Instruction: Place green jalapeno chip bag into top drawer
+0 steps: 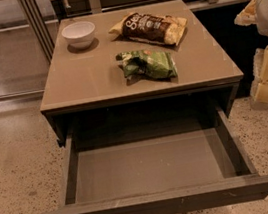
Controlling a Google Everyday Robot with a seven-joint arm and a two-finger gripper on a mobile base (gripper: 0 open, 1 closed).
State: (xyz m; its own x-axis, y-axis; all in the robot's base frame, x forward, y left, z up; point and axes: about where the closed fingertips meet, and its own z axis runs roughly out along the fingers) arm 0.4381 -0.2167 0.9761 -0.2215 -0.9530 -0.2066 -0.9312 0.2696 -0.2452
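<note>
The green jalapeno chip bag [147,65] lies flat on the tan tabletop [84,81], near the middle and a little toward the front edge. The top drawer [148,165] is pulled fully out below the tabletop, and its grey floor is bare. My gripper [267,80] hangs with the white and yellow arm at the right edge of the view. It is beside the table's right side, apart from the bag and level with the tabletop's front corner. It holds nothing that I can see.
A larger dark brown and yellow chip bag [151,26] lies at the back of the tabletop. A white bowl [79,33] stands at the back left. A glass partition [8,48] stands to the left, and speckled floor surrounds the drawer.
</note>
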